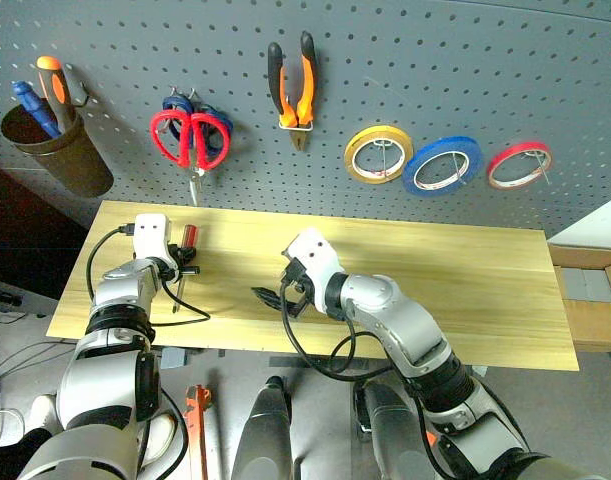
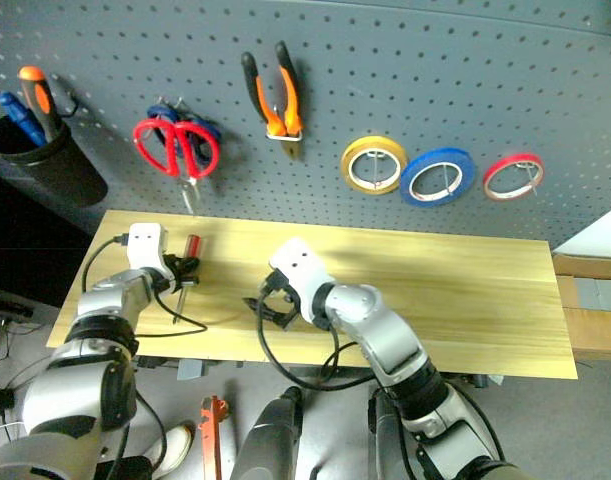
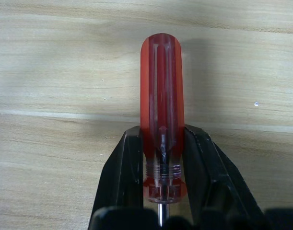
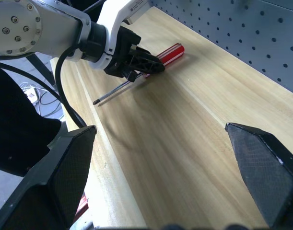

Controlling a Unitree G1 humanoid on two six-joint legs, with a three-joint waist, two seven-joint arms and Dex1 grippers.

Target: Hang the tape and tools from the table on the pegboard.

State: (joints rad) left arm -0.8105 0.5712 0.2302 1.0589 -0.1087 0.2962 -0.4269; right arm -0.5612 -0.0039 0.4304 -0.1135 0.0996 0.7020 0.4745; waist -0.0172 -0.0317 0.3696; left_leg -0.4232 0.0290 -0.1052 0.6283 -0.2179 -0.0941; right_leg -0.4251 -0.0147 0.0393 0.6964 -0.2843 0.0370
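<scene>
L jaws clamped on the red-handled screwdriver (image 3: 161, 124), R jaws spread wide, nothing in them.

L gripper (image 1: 188, 268) pinches the handle near the shaft end, both fingers (image 3: 124, 172) touching it; driver sits low over the table (image 1: 465, 290) at its left end. R gripper (image 1: 270, 297) hovers mid-table, well apart. On the pegboard (image 1: 425, 60): red-handled scissors (image 1: 188, 140), pliers (image 1: 294, 85), then yellow tape (image 1: 378, 153), blue tape (image 1: 442, 165), red tape (image 1: 518, 165).
</scene>
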